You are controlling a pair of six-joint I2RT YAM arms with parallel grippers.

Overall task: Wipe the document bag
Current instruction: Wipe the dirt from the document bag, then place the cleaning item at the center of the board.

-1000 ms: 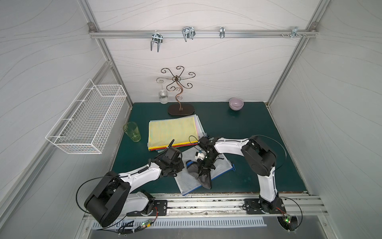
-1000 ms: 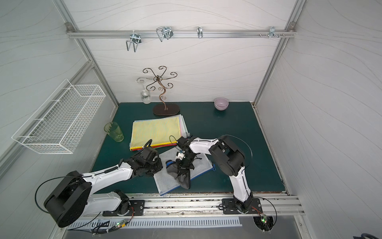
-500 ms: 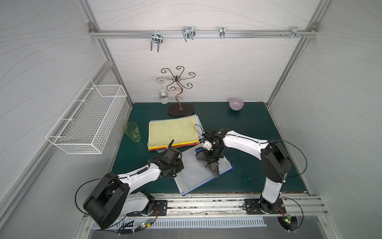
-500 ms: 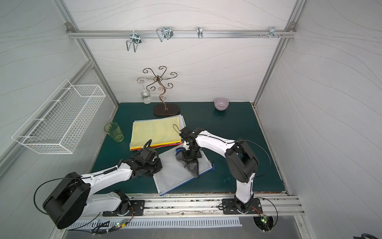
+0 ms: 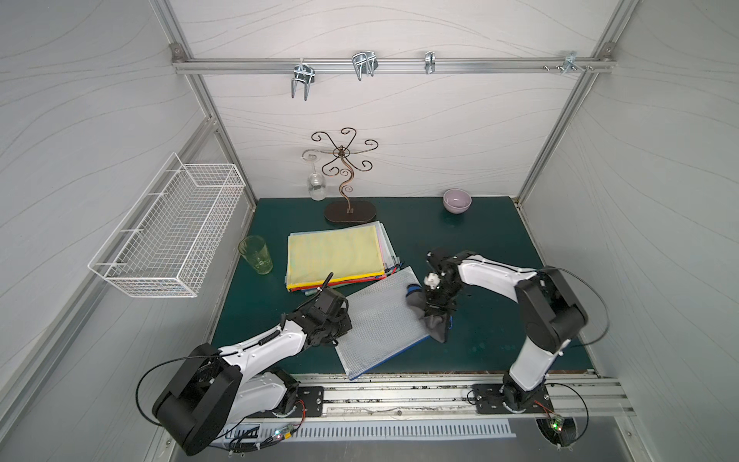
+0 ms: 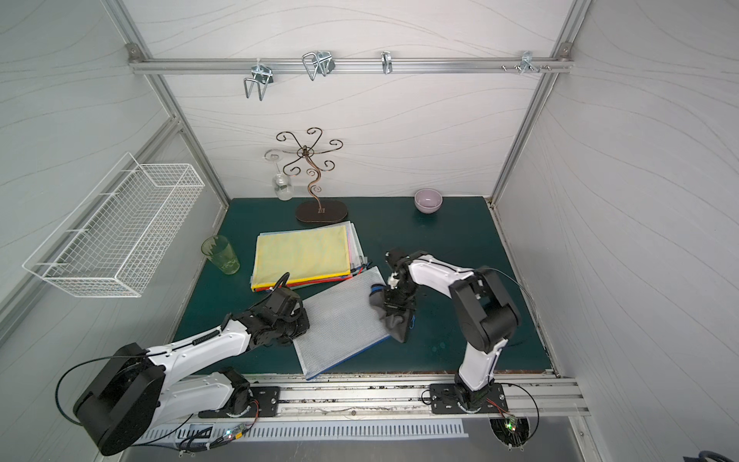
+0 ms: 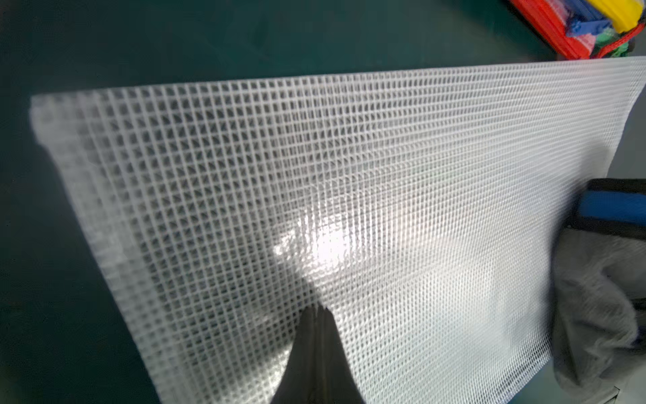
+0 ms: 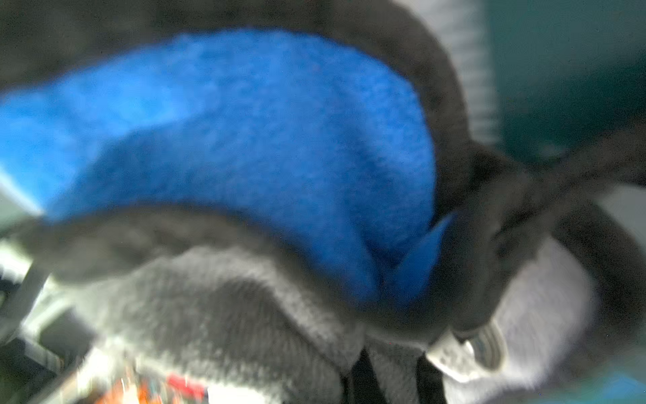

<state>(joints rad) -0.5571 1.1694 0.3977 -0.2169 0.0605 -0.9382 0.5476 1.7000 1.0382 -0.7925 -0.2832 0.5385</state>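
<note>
The document bag (image 5: 380, 320) (image 6: 340, 320) is a clear mesh pouch with a blue zip edge, lying askew on the green mat near the front. My left gripper (image 5: 344, 325) (image 6: 302, 323) (image 7: 316, 309) is shut, its tips pressed on the bag's (image 7: 349, 196) left part. A grey cloth with a blue stripe (image 5: 434, 326) (image 6: 396, 325) (image 7: 594, 297) (image 8: 244, 140) sits at the bag's right edge, partly over the mat. My right gripper (image 5: 436, 307) (image 6: 396, 305) (image 8: 395, 374) is shut on the cloth, pointing down onto it.
A stack of coloured bags with a yellow one on top (image 5: 336, 256) lies just behind the bag. A green cup (image 5: 256, 254) stands left of it. At the back are a metal stand (image 5: 346, 200), a hanging glass (image 5: 316, 188) and a purple bowl (image 5: 456, 200). A wire basket (image 5: 172, 232) hangs on the left wall.
My right gripper has dragged the cloth from the bag's middle rightwards to its right edge. The left gripper has stayed pressed on the bag.
</note>
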